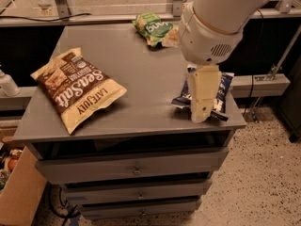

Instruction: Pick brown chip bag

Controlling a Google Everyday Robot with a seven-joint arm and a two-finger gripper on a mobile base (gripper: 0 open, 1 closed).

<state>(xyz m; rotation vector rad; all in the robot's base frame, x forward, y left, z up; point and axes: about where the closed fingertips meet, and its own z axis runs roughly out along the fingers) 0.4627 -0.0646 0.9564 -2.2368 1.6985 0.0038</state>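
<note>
Arm (pixel 225 13) enters from the top right corner and reaches down over the right side of the counter (pixel 141 65). The fat white wrist housing sits above the counter's right half, vent grille facing the camera. It covers part of the counter's back right area.

Gripper (pixel 203 100) hangs straight down from that housing, cream-coloured and pointing at the counter's front right corner. It shows as one flat slab from here, so I can't tell whether it's open or closed. It's holding nothing visible.

Brown bag (pixel 77 88) lies flat on the counter's left half, toward the front. It's turned diagonally, with the "Sea Salt" print facing up. It's well apart from the gripper, with bare counter top in between.

Blue bag (pixel 226 86) is on the counter's right front, mostly hidden behind the gripper, with its edges showing on both sides. I can't tell whether the two are touching.

Green bag (pixel 150 26) is at the counter's back edge, right of centre, partly tucked behind the wrist housing.

Drawers (pixel 136 168) are stacked under the counter top. A cardboard box (pixel 19 192) sits on the floor at the counter's left front.
</note>
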